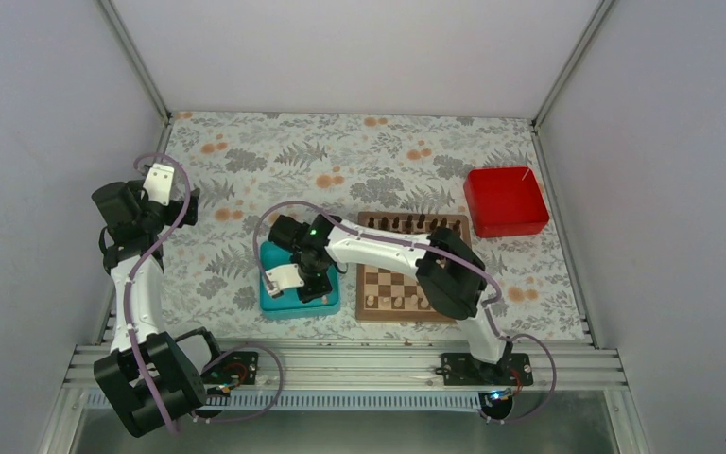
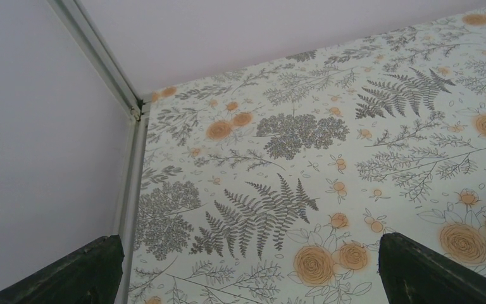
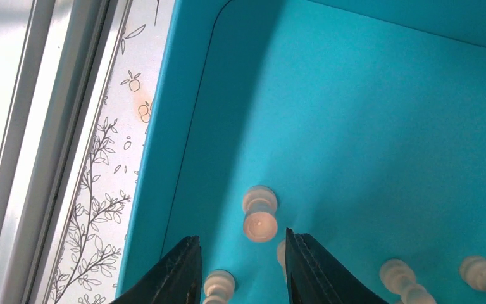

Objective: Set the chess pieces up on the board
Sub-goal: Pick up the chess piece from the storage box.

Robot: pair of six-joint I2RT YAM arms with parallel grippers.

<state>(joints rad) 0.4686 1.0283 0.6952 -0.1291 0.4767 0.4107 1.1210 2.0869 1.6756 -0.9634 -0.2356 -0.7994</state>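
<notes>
My right gripper (image 3: 240, 256) is open, low inside the teal tray (image 3: 367, 114), over its near right part in the top view (image 1: 293, 287). Several pale chess pieces lie on the tray floor. One (image 3: 260, 216) sits just beyond the fingertips, one (image 3: 219, 284) lies between the fingers, and one (image 3: 281, 252) is half hidden by the right finger (image 3: 307, 269). The board (image 1: 406, 279) lies right of the tray, with dark chessmen (image 1: 416, 224) on its far row and a few pale pieces (image 1: 399, 303) on its near row. My left gripper (image 2: 247, 278) is open and empty, far left (image 1: 172, 187).
A red box (image 1: 505, 200) stands at the back right beside the board. The tray's near wall (image 3: 164, 145) is close to my right gripper's left finger. The floral tablecloth (image 2: 304, 139) covers the table. The metal rail (image 1: 340, 364) runs along the near edge.
</notes>
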